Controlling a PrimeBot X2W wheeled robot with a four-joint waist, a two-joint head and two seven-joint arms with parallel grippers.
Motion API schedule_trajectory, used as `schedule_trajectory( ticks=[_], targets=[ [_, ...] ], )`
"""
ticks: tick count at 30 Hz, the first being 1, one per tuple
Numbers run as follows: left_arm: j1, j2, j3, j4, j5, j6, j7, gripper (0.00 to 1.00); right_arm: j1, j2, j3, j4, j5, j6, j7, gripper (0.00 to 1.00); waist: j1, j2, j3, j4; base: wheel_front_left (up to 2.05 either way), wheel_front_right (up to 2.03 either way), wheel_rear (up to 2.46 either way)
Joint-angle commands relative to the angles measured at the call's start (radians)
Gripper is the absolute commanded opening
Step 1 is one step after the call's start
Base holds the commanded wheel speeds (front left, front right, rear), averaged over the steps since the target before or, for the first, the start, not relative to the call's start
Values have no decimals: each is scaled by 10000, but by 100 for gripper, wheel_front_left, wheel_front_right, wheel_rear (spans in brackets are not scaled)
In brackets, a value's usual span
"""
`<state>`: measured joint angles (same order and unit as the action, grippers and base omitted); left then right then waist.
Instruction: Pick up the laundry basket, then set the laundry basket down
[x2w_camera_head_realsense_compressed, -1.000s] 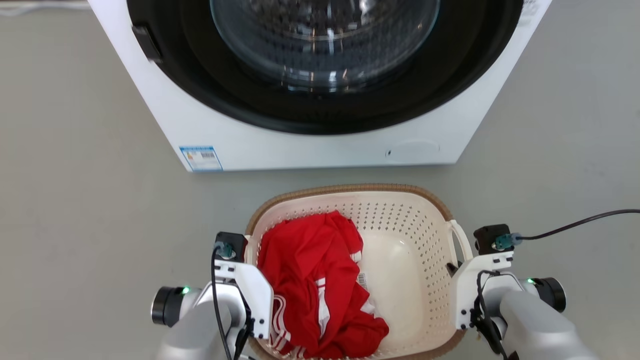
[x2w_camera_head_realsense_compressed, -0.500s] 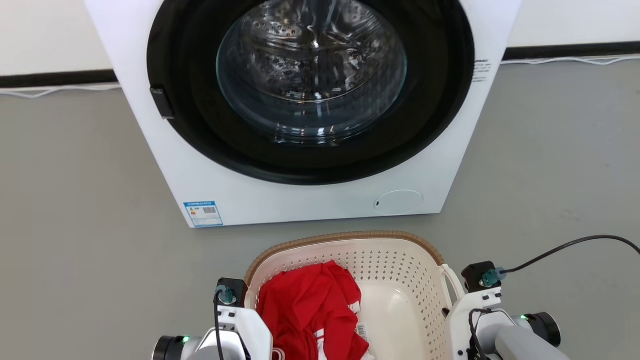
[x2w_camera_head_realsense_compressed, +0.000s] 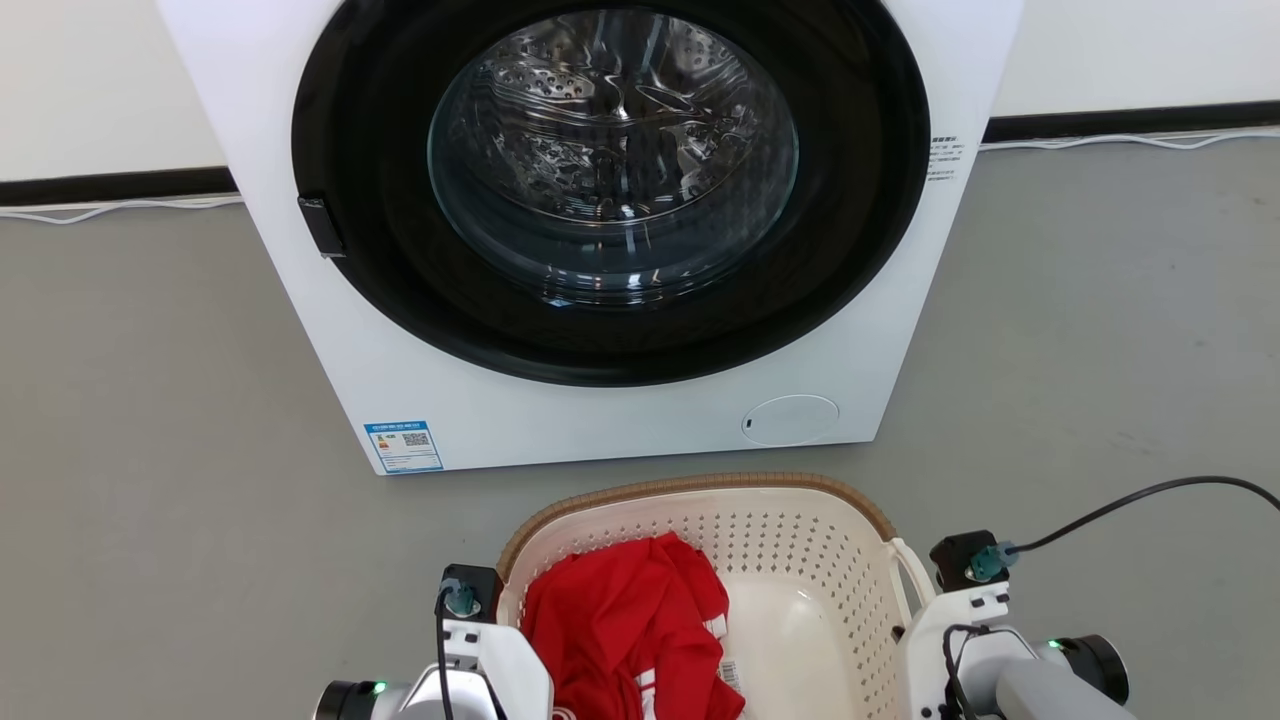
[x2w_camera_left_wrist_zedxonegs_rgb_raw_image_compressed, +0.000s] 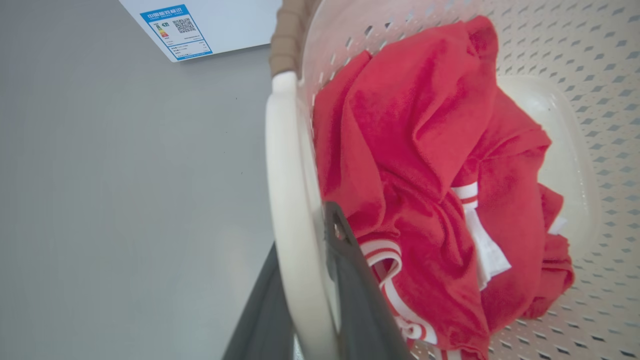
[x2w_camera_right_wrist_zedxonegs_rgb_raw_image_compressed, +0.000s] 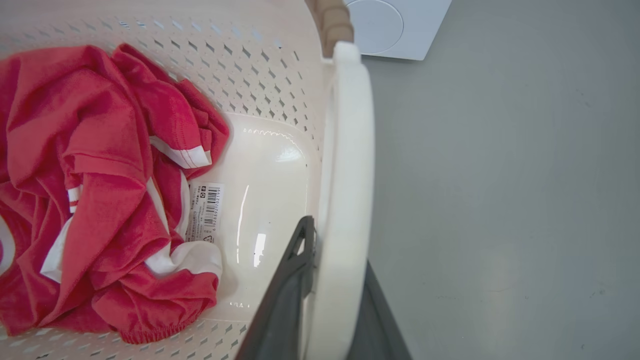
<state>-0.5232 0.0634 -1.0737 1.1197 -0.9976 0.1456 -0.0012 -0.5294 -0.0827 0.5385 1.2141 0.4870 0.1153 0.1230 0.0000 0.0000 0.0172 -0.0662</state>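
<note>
The laundry basket (x2w_camera_head_realsense_compressed: 800, 540), cream-white and perforated with a brown woven rim, sits at the bottom centre of the head view, just before the washing machine. A crumpled red garment with white stripes (x2w_camera_head_realsense_compressed: 620, 630) lies in its left half. My left gripper (x2w_camera_left_wrist_zedxonegs_rgb_raw_image_compressed: 305, 285) is shut on the left white loop handle (x2w_camera_left_wrist_zedxonegs_rgb_raw_image_compressed: 282, 165), one dark finger inside the basket and one outside. My right gripper (x2w_camera_right_wrist_zedxonegs_rgb_raw_image_compressed: 335, 285) is shut the same way on the right loop handle (x2w_camera_right_wrist_zedxonegs_rgb_raw_image_compressed: 350, 150). Grey floor shows beside both handles; I cannot tell whether the basket touches it.
A big white washing machine (x2w_camera_head_realsense_compressed: 600, 430) with a round dark glass door stands right behind the basket. Grey floor spreads to both sides. A black cable (x2w_camera_head_realsense_compressed: 1130, 500) runs from my right wrist off to the right. A wall with a dark skirting (x2w_camera_head_realsense_compressed: 1100, 125) is behind.
The head camera has tilted up, so the whole picture slid down and more of the washer and wall show. The basket stays between both shut grippers, its rim now nearer the washer's bottom edge.
</note>
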Motion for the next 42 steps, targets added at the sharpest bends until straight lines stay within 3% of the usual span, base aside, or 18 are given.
schedule_trajectory(
  ticks=[1, 42],
  targets=[
    [-339, -132, 74, -333, -20, -37, -133, 0, 44, 325, 200, -225, -49, 154, -20, 0, 0, 0, -2, 18, 0, 0, 0],
    [-563, -132, -1232, 69, -1053, -280, 224, 0, 64, 325, 858, -291, 899, 154, 164, 0, 0, 0, 74, 19, 0, 0, 0]
  ],
)
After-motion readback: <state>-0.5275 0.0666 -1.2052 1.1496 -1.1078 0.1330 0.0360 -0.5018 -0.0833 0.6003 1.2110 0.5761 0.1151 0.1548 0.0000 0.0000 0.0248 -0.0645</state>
